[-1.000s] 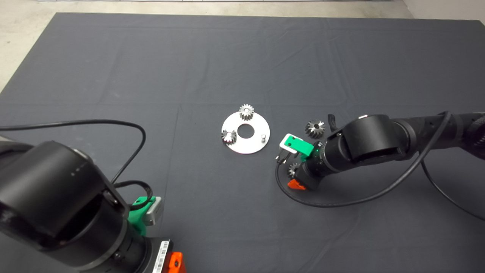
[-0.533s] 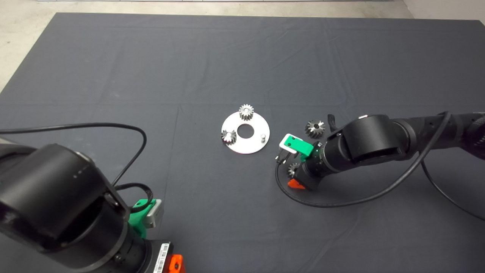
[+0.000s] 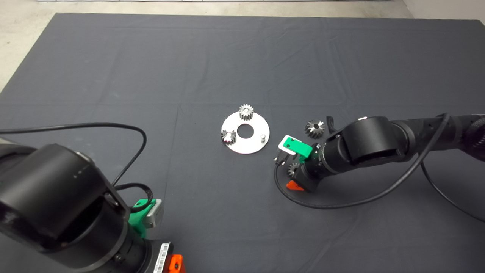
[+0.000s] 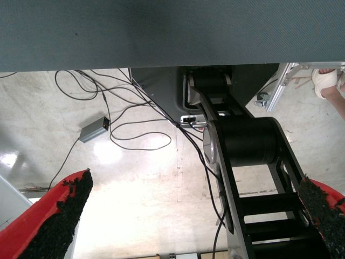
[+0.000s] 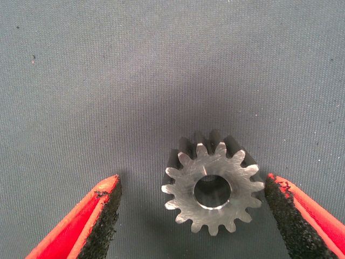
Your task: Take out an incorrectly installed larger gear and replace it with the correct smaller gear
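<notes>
Between spread right fingers, smaller gear lies flat.

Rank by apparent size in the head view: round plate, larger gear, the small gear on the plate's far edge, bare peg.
1. Round plate, clearly largest.
2. Larger gear on the mat beside the right gripper.
3. Small gear, only slightly smaller than the larger gear in this view, so 2 and 3 are close.
4. Bare peg, smallest.

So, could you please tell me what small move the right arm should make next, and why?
Probably shift sideways to centre, then close: the right tool is open around the smaller gear, which lies flat on the mat, nearer one pad than the other.
</notes>
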You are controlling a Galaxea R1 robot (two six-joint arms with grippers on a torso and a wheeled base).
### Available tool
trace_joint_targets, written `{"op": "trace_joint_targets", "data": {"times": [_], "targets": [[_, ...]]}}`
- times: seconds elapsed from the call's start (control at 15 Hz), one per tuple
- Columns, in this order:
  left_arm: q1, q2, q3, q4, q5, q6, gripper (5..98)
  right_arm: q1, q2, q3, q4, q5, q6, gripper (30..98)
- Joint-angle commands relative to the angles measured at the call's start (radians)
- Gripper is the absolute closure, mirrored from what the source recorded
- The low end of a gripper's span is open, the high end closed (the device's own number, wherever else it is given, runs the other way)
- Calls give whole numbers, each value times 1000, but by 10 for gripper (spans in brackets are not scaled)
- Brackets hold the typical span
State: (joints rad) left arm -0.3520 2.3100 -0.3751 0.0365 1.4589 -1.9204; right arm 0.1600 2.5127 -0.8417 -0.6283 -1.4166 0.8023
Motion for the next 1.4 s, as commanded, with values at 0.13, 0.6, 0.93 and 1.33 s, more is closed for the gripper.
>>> {"op": "trace_joint_targets", "data": {"times": [0.13, 0.6, 0.93, 1.33], "targets": [[-9, 0, 19, -17, 3, 1, 54, 9, -4, -6, -28, 2, -3, 632], [-9, 0, 19, -17, 3, 0, 54, 4, -2, -20, -30, 2, -5, 693], [-7, 0, 19, -17, 3, 1, 54, -5, -1, -52, -45, 2, -6, 725], [-7, 0, 19, -16, 3, 0, 54, -5, 5, -55, -62, 4, -8, 783]]}}
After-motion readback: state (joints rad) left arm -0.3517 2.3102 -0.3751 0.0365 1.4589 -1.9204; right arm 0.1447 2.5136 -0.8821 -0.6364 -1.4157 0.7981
